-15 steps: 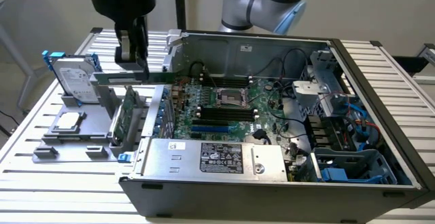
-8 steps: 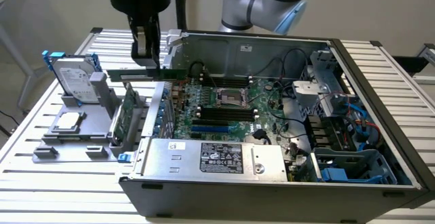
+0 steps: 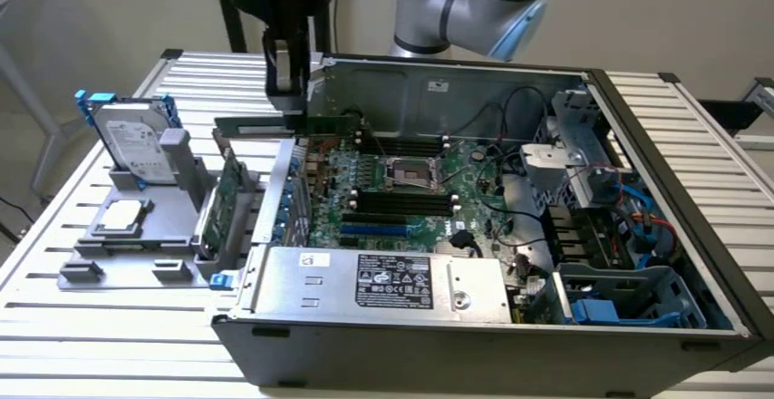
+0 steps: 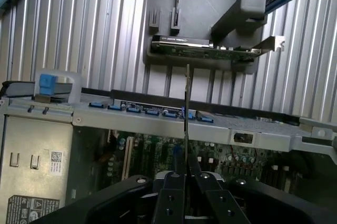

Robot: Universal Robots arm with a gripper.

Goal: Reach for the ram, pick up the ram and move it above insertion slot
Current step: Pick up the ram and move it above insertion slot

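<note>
Ram is clenched edge-on by the hand, held above the motherboard, at the case's ten o'clock corner.

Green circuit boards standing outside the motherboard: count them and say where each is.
2. The RAM stick is held edge-up in the hand above the case's rear corner; the wider expansion card stands in the grey holder beside the case. Others may be hidden.

The pincer holds the ram level above the open computer case — over its rear corner at the exterior view's left. The hard drive stands upright on the grey holder, beside the case.
</note>
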